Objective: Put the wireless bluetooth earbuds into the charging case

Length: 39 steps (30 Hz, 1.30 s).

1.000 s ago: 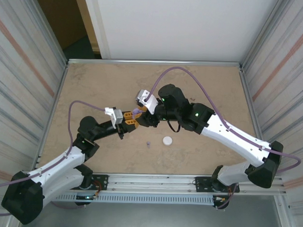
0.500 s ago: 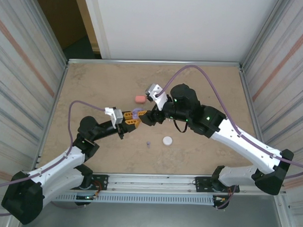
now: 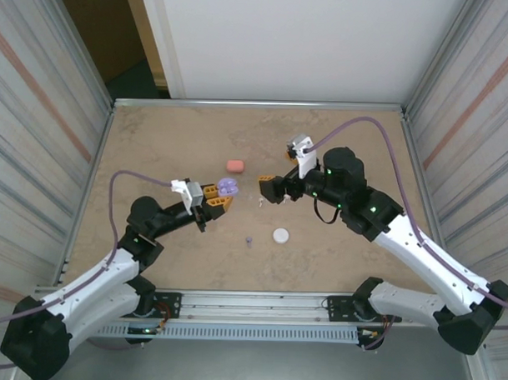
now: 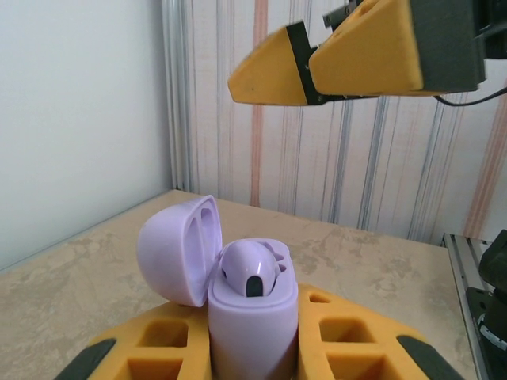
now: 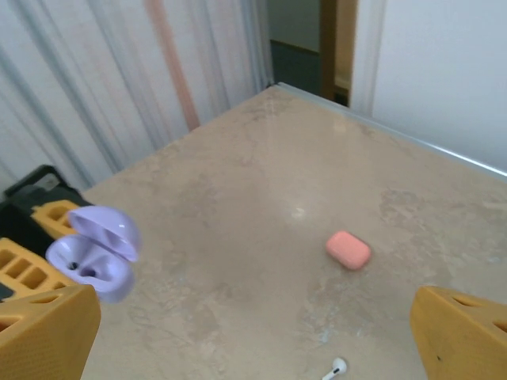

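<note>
An open purple charging case [image 4: 253, 317] stands upright between the yellow fingers of my left gripper [image 4: 253, 352], which is shut on it. Its lid [image 4: 178, 249] hangs back to the left. One purple earbud [image 4: 249, 269] sits in the case's left socket. From above, the case [image 3: 228, 187] is at the tip of the left gripper [image 3: 222, 195]. My right gripper [image 3: 265, 190] hovers just to its right, open and holding nothing. Another purple earbud [image 3: 248, 241] lies on the table. A white earbud [image 5: 334, 368] lies below the right gripper [image 5: 253, 340].
A shut pink case [image 3: 235, 165] lies behind the two grippers, also seen as the pink case [image 5: 348, 249] from the right wrist. A round white case [image 3: 281, 235] lies on the table [image 3: 155, 145] nearer the arm bases. Corrugated walls flank both sides.
The right gripper has pulled back to the right, away from the purple case, and opened wide. The pink case it covered has come into sight. The left gripper has kept its grip.
</note>
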Each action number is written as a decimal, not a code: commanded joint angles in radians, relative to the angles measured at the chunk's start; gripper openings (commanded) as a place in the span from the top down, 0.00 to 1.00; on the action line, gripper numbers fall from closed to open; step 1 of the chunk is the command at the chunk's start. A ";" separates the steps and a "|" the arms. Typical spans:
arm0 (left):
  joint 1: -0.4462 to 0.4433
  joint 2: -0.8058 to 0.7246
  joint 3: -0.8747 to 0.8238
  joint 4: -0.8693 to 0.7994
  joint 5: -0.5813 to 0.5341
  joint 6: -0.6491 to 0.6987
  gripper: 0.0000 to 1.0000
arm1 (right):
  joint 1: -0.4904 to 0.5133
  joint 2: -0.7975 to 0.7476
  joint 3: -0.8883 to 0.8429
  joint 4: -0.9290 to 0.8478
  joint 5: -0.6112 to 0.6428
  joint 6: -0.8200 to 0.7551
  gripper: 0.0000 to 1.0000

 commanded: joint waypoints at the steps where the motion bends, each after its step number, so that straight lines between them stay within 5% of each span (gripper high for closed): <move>1: -0.007 -0.041 0.009 -0.032 -0.045 0.034 1.00 | -0.045 -0.039 -0.042 0.064 -0.013 0.106 0.01; 10: -0.006 -0.125 0.010 -0.116 -0.084 0.068 1.00 | -0.132 -0.113 -0.149 0.073 -0.030 0.273 0.01; 23: -0.006 -0.187 0.015 -0.168 -0.107 0.084 1.00 | -0.164 -0.004 -0.144 -0.070 -0.116 0.354 0.01; 39: -0.006 -0.246 0.025 -0.227 -0.126 0.108 1.00 | -0.155 0.163 -0.082 -0.254 -0.178 0.387 0.34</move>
